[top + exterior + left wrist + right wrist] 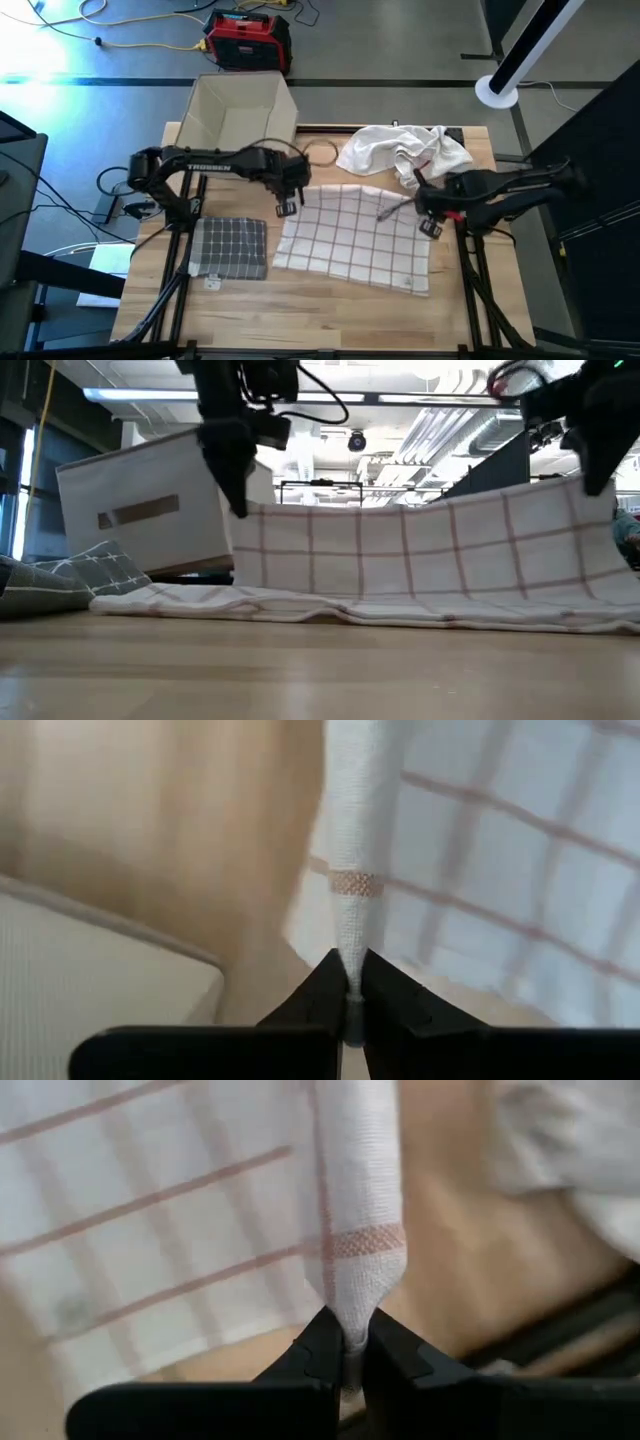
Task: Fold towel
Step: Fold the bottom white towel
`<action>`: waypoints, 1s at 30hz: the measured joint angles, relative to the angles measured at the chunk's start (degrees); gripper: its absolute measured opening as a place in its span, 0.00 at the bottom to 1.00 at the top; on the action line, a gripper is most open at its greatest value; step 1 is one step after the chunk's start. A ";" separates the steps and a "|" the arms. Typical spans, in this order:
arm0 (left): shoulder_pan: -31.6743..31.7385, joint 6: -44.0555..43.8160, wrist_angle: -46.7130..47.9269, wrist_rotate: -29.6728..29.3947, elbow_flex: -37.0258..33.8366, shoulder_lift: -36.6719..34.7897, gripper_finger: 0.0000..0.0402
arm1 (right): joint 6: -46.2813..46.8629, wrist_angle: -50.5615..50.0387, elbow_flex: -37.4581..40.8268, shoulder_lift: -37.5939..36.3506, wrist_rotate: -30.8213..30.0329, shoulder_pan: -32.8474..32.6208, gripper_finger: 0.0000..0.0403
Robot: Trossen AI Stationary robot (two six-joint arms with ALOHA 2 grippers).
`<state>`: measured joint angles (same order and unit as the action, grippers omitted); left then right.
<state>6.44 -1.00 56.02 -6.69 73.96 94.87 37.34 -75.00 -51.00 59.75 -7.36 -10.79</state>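
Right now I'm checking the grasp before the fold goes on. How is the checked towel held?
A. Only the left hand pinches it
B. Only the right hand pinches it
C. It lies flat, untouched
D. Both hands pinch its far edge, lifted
D: the left hand and right hand each pinch a towel corner, and the low view shows that edge raised.

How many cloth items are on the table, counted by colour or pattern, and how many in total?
White towel with red checks, pinched by left gripper and right gripper: 1
Grey folded towel: 1
Plain white crumpled cloth: 1
Total: 3
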 joint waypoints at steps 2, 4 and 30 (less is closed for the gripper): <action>-3.48 -1.24 1.64 0.15 -0.09 0.19 0.02 | 1.76 2.48 0.08 0.17 1.91 -5.20 0.03; -6.79 -2.75 1.69 0.17 -0.11 0.29 0.02 | 3.81 5.64 0.13 0.79 2.71 -10.45 0.03; -17.53 -5.87 -1.33 10.52 -0.14 6.44 0.02 | 9.37 15.36 0.26 17.57 7.06 -36.00 0.03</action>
<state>-11.09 -6.87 54.69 3.83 73.82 101.31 46.71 -59.64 -50.74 77.32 -0.30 -46.78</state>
